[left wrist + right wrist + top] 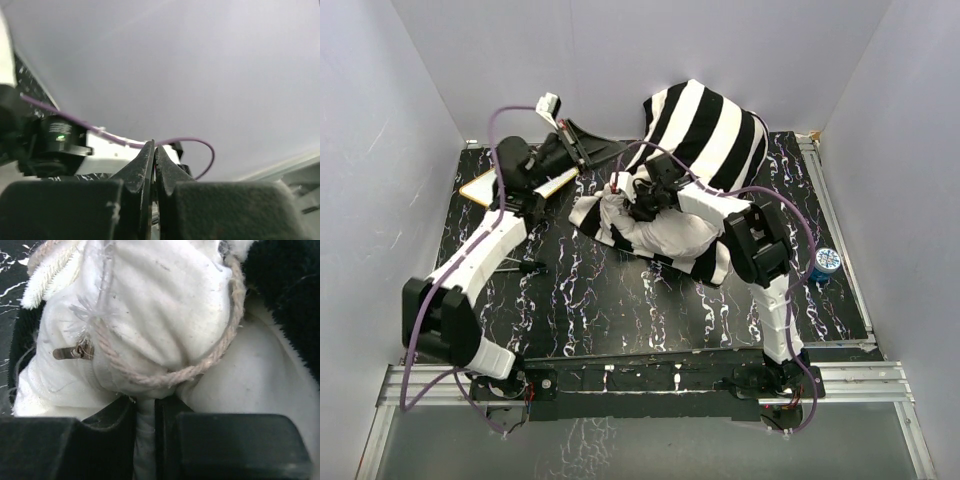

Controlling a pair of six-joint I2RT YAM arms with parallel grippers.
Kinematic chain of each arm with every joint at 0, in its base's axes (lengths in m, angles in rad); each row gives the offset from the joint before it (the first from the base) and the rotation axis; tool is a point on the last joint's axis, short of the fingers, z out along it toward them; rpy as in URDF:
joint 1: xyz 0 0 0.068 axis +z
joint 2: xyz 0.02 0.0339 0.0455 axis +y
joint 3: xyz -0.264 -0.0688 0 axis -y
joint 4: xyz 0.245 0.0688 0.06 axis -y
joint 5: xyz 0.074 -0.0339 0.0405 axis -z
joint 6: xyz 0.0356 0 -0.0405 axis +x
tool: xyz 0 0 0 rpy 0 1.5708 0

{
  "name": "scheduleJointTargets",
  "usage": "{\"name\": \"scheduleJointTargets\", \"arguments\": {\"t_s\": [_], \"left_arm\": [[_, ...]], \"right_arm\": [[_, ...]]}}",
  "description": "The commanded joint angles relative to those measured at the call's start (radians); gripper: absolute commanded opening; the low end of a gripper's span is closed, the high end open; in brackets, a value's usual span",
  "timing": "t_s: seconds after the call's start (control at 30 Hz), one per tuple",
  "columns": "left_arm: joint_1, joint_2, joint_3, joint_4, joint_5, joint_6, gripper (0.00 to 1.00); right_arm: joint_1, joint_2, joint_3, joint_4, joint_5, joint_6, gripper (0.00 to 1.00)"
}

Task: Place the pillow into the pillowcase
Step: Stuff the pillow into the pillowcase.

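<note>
Here's a robotics lab test cell: plain white panel walls (390, 150) box in a black marbled table (620, 310) at nine, twelve and three o'clock. At six o'clock, an aluminium rail (860, 380) carries the left arm (480, 250) and right arm (775, 300), both trailing purple cables (404, 380).

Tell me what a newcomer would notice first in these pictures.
The bold black-and-white striped pillowcase bulges at the far middle of the table. At its left end the white pillow pokes out, pinched between the fingers of the right gripper just below a rope loop. The left gripper hangs shut and empty, high above the table.
</note>
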Motion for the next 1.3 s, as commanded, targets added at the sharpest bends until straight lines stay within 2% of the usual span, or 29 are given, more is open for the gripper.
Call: {"name": "scheduleJointTargets", "arguments": {"t_s": [0.0, 0.13, 0.23, 0.33, 0.4, 0.53, 0.67, 0.8, 0.97, 1.13, 1.2, 1.27], "left_arm": [[0.005, -0.124, 0.035, -0.089, 0.061, 0.135, 0.0], [0.007, -0.235, -0.035, -0.474, -0.087, 0.423, 0.02], [0.008, -0.33, -0.194, -0.558, -0.198, 0.496, 0.34], [0.009, -0.331, -0.371, -0.493, -0.232, 0.503, 0.55], [0.015, -0.246, -0.413, -0.465, -0.236, 0.524, 0.58], [0.019, -0.054, -0.388, -0.392, -0.261, 0.544, 0.6], [0.017, 0.074, -0.352, -0.328, -0.318, 0.529, 0.62], [0.012, 0.157, -0.315, -0.332, -0.392, 0.536, 0.61], [-0.002, 0.232, -0.282, -0.248, -0.343, 0.493, 0.6], [-0.029, 0.247, -0.269, -0.267, -0.358, 0.504, 0.59], [-0.03, 0.268, -0.261, -0.277, -0.351, 0.504, 0.36], [-0.031, 0.283, -0.261, -0.271, -0.343, 0.508, 0.09]], "right_arm": [[-0.046, 0.117, -0.04, -0.23, 0.022, 0.08, 0.1], [-0.09, 0.102, -0.019, -0.227, -0.016, 0.141, 0.13], [-0.122, 0.083, 0.0, -0.229, -0.051, 0.156, 0.14], [-0.137, 0.073, 0.019, -0.243, -0.091, 0.16, 0.19], [-0.141, 0.059, 0.017, -0.244, -0.121, 0.163, 0.22], [-0.145, 0.028, 0.003, -0.245, -0.154, 0.162, 0.24], [-0.146, 0.0, -0.005, -0.249, -0.186, 0.161, 0.26], [-0.147, -0.011, 0.002, -0.25, -0.199, 0.163, 0.27], [-0.148, -0.007, 0.01, -0.252, -0.193, 0.165, 0.28], [-0.147, -0.003, 0.019, -0.257, -0.206, 0.171, 0.3], [-0.148, -0.005, 0.038, -0.273, -0.221, 0.17, 0.31], [-0.148, -0.013, 0.063, -0.304, -0.243, 0.157, 0.32]]}}
